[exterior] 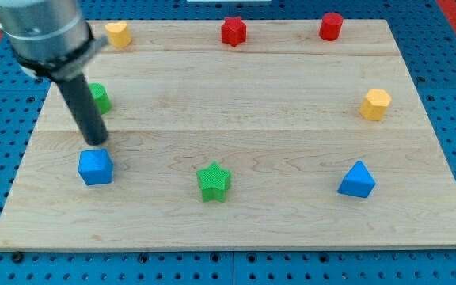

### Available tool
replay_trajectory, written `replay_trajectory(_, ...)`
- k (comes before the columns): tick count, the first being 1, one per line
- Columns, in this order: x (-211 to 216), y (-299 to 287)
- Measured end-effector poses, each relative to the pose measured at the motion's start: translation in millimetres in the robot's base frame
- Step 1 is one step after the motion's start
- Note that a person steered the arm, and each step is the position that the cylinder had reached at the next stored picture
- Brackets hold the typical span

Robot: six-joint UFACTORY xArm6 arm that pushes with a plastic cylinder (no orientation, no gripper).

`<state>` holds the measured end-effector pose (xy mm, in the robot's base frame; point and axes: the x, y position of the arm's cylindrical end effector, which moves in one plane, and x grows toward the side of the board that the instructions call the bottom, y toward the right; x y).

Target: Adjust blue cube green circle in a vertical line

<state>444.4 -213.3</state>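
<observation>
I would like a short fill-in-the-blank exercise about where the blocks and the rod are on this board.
1. My tip is just above the ____ cube.
2. The green circle is partly hidden behind the dark ____.
3. The green star lies between the cube and the blue ____ at the view's right.
4. At the view's top are two ____ blocks.

Missing words: blue; rod; triangle; red

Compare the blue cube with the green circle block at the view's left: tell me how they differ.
The blue cube is blue and square-edged; the green circle is green, its shape partly hidden. The cube shows whole, while the rod covers part of the circle. The cube sits lower in view, just below my tip; the circle sits above it. Both lie at the board's left.
</observation>
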Motion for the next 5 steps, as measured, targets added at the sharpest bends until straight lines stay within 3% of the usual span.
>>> replay_trajectory(1,-8,-44)
replay_trajectory(2,-44,-88)
replay_trajectory(3,-75,-46)
replay_trajectory(4,-75,11)
replay_trajectory(5,-116,-11)
